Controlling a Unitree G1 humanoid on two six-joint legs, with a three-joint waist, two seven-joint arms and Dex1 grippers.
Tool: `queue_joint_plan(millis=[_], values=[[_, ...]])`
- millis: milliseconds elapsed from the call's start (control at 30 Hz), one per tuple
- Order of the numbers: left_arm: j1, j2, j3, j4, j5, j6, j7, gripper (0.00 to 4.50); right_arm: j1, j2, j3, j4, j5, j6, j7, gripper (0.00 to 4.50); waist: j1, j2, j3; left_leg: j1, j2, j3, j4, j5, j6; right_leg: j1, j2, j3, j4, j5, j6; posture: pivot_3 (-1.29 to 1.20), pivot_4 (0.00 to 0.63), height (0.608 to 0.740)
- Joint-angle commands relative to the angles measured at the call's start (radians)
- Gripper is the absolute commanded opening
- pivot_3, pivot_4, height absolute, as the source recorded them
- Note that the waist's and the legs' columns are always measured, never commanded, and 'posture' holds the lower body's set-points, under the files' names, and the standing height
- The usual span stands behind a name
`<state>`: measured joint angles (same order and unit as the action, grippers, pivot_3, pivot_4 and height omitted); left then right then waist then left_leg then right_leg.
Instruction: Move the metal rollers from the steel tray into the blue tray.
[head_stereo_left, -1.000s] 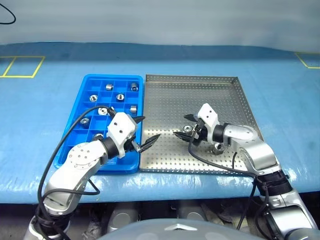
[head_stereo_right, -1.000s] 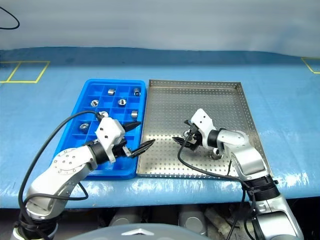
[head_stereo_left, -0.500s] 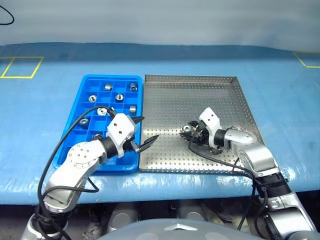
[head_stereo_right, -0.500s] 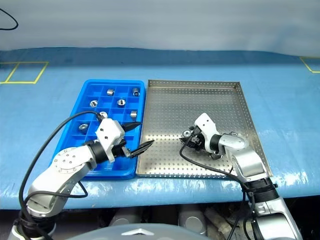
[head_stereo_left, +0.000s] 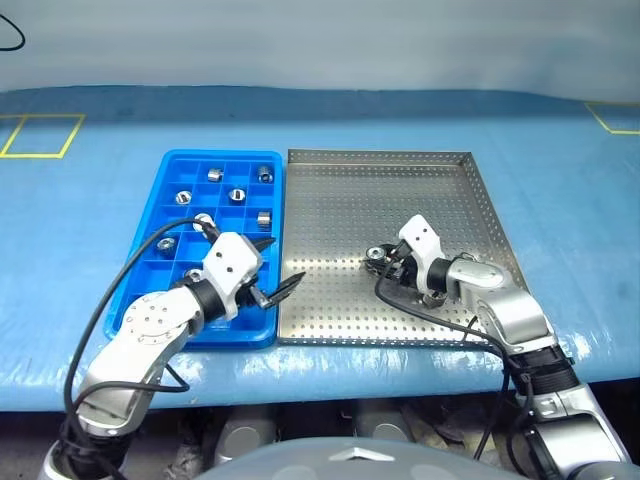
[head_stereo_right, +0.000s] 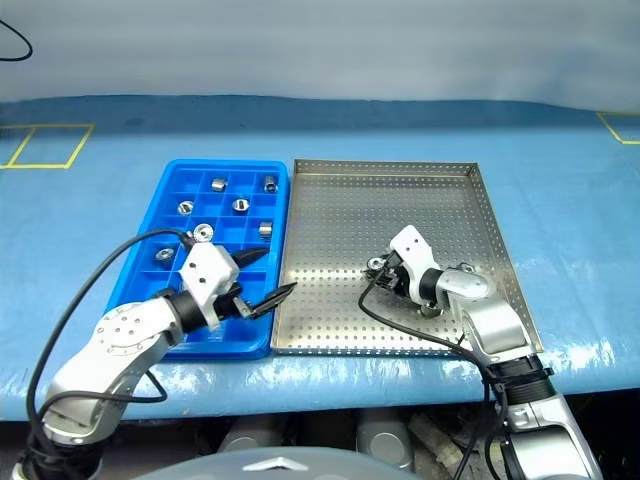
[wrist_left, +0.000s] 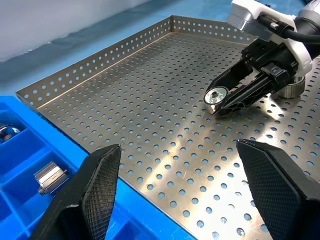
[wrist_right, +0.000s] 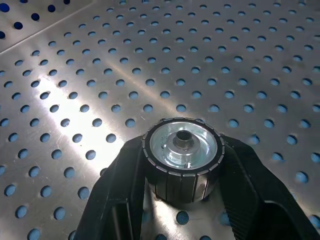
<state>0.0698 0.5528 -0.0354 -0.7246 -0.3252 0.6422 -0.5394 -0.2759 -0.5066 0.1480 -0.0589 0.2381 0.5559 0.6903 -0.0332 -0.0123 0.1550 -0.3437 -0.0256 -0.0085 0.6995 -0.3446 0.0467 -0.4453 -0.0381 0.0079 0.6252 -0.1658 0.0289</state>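
Since a second ago, the right gripper (head_stereo_left: 378, 257) has been closed from wide open onto a roller (wrist_right: 182, 153), while the left gripper (head_stereo_left: 272, 268) has been drawn slightly back toward the blue tray's near right corner.

Along the left side of the blue-covered table (head_stereo_left: 90, 215), the blue tray (head_stereo_left: 150, 236) is set, its right edge touching the steel tray (head_stereo_left: 380, 195). Several rollers are seen in its compartments: two in the far row (head_stereo_left: 213, 174), two more in the next row (head_stereo_left: 236, 195), one near the middle (head_stereo_left: 203, 221) and one toward the left edge (head_stereo_left: 165, 243). The left gripper is held with its black fingers (wrist_left: 97, 187) spread apart and nothing between them, over the seam where the two trays meet, near their front edge.

On the steel tray, right of centre and toward the front edge, the gripped roller is clamped between the right gripper's fingertips (wrist_right: 122, 170), its flat face and central hole turned up. It is seen low over the perforated floor; whether it touches the floor cannot be told. Another roller (wrist_left: 291, 89) stands on the tray floor just beside the right wrist.
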Motion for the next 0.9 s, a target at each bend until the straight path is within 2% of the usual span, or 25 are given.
queue_joint_plan(millis=[33,200,333,600,900], values=[[0.038,0.021,0.082,-0.083,-0.016,0.009,0.014,4.03,-0.057,0.021,-0.016,-0.073,0.022,-0.012,0.006,1.75,0.0,0.001,0.001,0.0,0.0,0.0,0.0,0.0,0.0,0.0,0.0,0.0,0.0,0.0,0.0,-0.04,0.15,0.74],[0.18,0.026,0.26,-0.172,-0.019,0.028,0.052,4.03,-0.169,0.108,0.041,-0.062,0.021,-0.074,0.043,1.75,0.002,0.001,0.001,0.0,0.0,-0.001,-0.001,0.0,0.0,0.0,0.0,-0.001,0.0,0.0,0.0,0.03,0.15,0.74],[0.257,0.008,0.327,-0.216,-0.017,0.037,0.083,4.03,-0.245,0.212,0.084,0.016,-0.003,-0.155,0.049,1.75,0.019,0.001,0.001,0.0,0.0,-0.002,-0.002,0.001,-0.001,0.0,0.0,-0.002,0.0,0.0,0.0,0.07,0.15,0.74],[0.379,-0.055,0.313,-0.286,-0.001,0.037,0.144,4.03,-0.399,0.401,0.205,0.288,-0.021,-0.212,0.159,1.75,0.052,0.002,0.001,-0.001,-0.001,-0.007,-0.003,0.001,-0.003,0.0,-0.002,-0.008,0.0,-0.003,-0.005,0.16,0.15,0.74],[0.433,-0.08,0.305,-0.321,0.007,0.035,0.179,4.03,-0.515,0.519,0.206,0.548,-0.055,-0.307,0.207,1.75,0.07,0.002,0.002,-0.001,-0.001,-0.015,-0.008,0.005,-0.01,0.001,-0.001,-0.015,0.001,-0.004,-0.007,0.2,0.15,0.74]])
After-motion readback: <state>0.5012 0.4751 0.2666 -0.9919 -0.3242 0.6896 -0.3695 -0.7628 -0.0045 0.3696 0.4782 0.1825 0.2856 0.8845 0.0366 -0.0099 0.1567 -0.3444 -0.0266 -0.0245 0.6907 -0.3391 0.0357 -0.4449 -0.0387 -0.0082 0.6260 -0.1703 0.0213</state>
